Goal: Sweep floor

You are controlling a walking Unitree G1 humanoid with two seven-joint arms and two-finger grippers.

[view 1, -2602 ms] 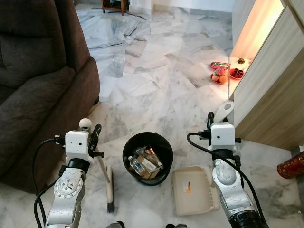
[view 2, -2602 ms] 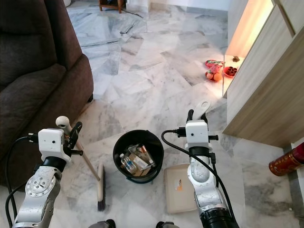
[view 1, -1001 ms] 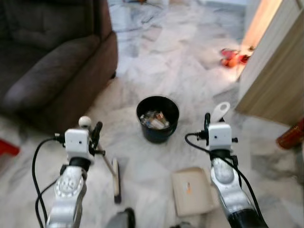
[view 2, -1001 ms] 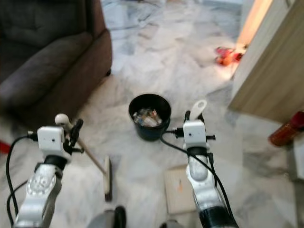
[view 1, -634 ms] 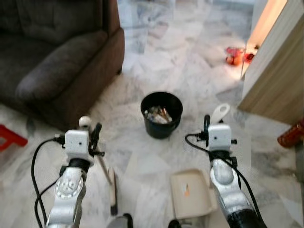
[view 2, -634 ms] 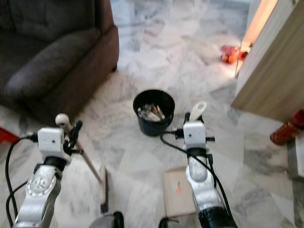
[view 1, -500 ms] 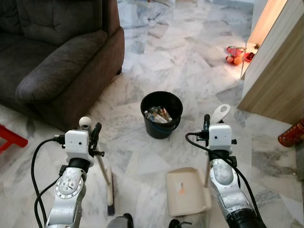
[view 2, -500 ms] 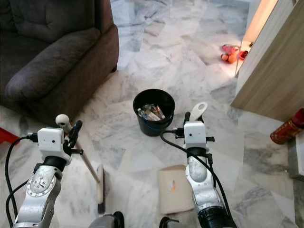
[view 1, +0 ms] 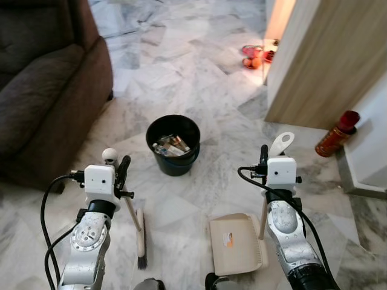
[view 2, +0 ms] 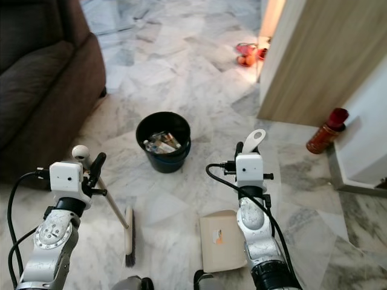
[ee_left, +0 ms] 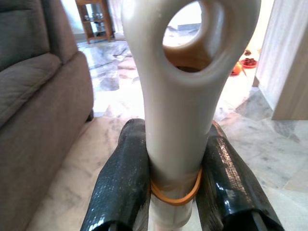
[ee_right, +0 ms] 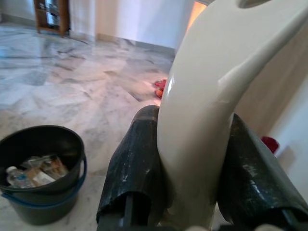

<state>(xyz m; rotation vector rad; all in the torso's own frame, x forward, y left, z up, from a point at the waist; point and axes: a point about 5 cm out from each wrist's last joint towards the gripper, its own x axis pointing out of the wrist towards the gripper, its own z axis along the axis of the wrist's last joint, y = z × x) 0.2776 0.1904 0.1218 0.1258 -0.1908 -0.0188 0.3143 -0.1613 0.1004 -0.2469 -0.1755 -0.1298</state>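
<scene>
We stand on a shiny marble floor (view 1: pixel 199 72) with grey and white tiles. Our left gripper (ee_left: pixel 175 168) squeezes the cream handle of the broom (view 1: pixel 140 232), with one black finger (ee_left: pixel 120 187) pressed on each side of it. An orange rubber band (ee_left: pixel 175 192) goes around the handle just where the fingers hold it. The broom leans down from our left gripper to the floor, and its dark bristles touch the tiles close to our feet. Our right gripper (ee_right: pixel 192 168) pinches the cream handle of the dustpan (view 1: pixel 236 243) in the same way, one black finger (ee_right: pixel 134 163) on each side. The pan part lies flat on the floor just in front of us, to the right of the broom head, and it has a small orange sticker on it. A black bucket (view 1: pixel 173 144) sits on the floor ahead of us, between our two arms but farther away. It holds trash, like a bottle and some wrappers. A big dark brown sofa (view 1: pixel 42 78) is on our left. A wooden cabinet (view 1: pixel 326 60) is on our right, and a red can (view 1: pixel 336 133) stands on the floor beside it. Far ahead, some red and orange things (view 1: pixel 253 54) lie on the floor by the cabinet corner.
</scene>
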